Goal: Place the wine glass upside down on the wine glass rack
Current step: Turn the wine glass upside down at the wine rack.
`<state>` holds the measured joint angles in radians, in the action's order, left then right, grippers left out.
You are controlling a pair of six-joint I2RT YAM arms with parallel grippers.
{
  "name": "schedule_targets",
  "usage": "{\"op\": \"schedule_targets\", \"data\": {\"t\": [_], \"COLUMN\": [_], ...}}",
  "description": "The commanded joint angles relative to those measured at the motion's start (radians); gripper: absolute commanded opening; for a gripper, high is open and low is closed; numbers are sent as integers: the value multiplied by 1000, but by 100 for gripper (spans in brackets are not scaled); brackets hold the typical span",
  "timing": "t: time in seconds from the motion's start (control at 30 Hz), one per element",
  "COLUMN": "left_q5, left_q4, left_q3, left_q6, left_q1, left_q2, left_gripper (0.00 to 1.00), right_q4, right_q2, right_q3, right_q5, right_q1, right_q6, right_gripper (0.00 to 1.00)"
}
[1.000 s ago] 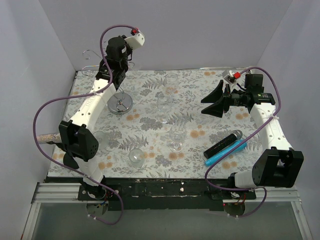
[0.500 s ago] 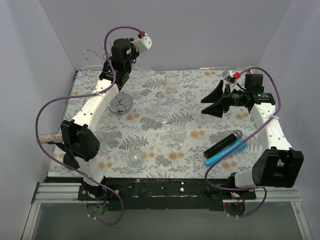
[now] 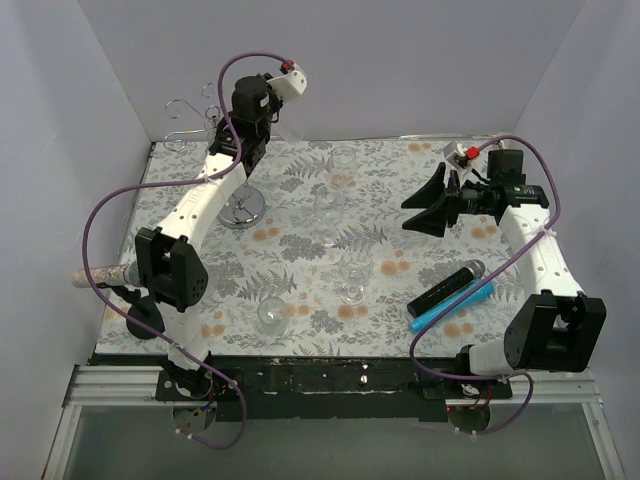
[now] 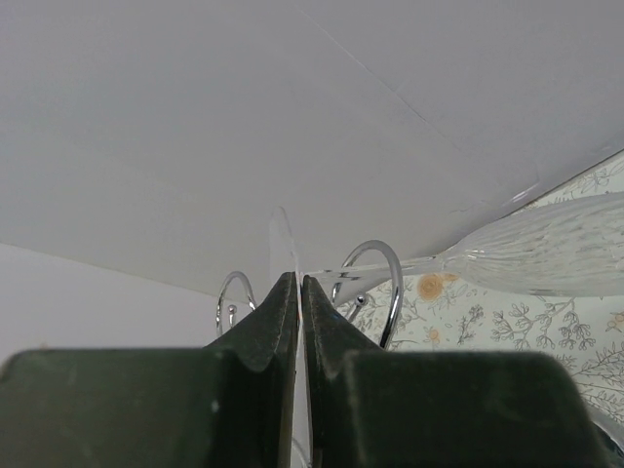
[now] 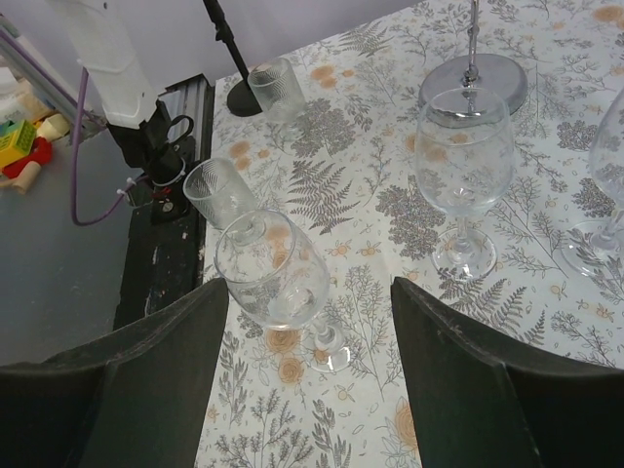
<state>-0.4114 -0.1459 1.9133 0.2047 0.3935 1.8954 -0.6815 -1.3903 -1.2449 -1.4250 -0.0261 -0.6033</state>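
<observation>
The left arm [image 3: 200, 200] has swung sideways. The left gripper [image 4: 297, 292] pinches the sideways wine glass [image 4: 546, 258] by its foot beside the wine glass rack [image 3: 243, 210], not yet hung. The right gripper [image 5: 307, 292] is spread wide, idle.

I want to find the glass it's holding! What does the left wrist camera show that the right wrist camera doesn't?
Only the left wrist: the left gripper shut on a sideways wine glass, beside the rack's curled arms. Only the right wrist: the open right gripper, standing glasses and the rack's round base. Both: the flowery tablecloth.
</observation>
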Motion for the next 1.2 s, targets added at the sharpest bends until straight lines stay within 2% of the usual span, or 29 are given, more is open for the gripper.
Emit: {"op": "schedule_targets", "data": {"t": [0.0,0.83,1.07,1.17], "left_q5": [-35,-26,-9,-7], "left_q4": [72,28,12,14], "left_q3": [47,-13,-39,-43], "left_q6": [-13,-39,-37,-39], "left_q1": [-12,-56,-56,-56], "left_q2": [-16,-59,-84,-91], "left_gripper": [0,0,9,17], "right_q4": [-33,-69,-72,-75], "right_q2": [-10,-24,-21,-22], "right_q3": [-16,-24,-24,-24], "right_q5": [-38,-40,-41,-41], "right_q1": [-3,-3,-3,-3], "right_q6": [-36,-64,-69,-70], "right_gripper": [75,76,76,76]}}
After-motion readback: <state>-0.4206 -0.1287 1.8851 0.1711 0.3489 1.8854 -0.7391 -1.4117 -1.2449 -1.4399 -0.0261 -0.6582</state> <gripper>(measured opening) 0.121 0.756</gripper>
